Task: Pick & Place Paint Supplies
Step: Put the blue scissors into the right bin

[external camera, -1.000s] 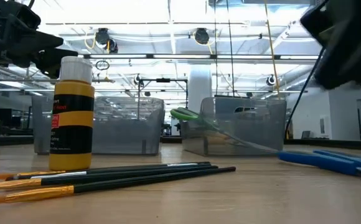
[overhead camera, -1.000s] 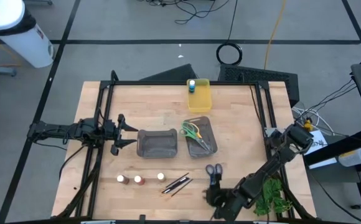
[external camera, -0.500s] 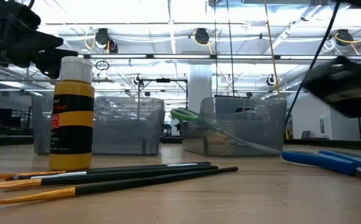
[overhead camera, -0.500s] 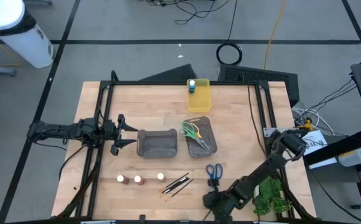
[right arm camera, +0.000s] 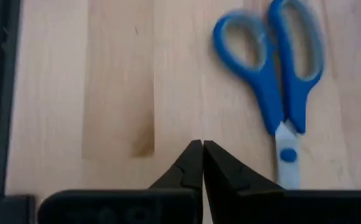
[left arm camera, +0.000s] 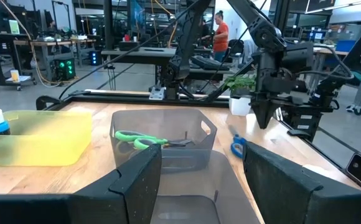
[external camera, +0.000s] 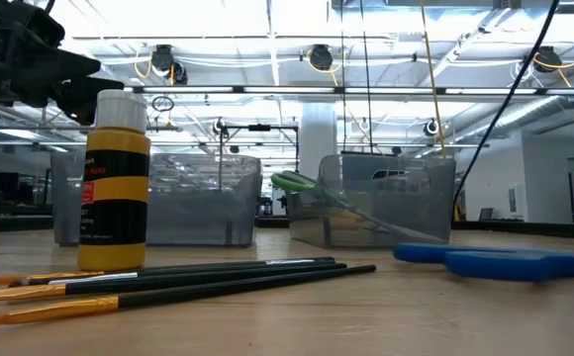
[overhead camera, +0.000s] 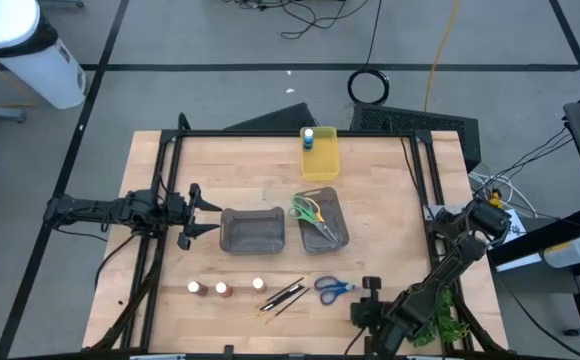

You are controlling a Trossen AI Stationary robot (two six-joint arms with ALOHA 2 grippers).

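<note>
blue scissors lie loose on the table, just left of the right gripper, fingers pressed together and empty. green and yellow scissors already sit in the right grey bin; pots and brushes remain near. left gripper waits spread.

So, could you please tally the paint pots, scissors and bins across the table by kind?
Paint pots: 4 (row of three pots on the table, blue-capped pot in the yellow bin)
Scissors: 2 (green and yellow scissors in the right grey bin, blue scissors on the table)
Bins: 3 (yellow bin, right grey bin, left grey bin)
Total: 9
</note>
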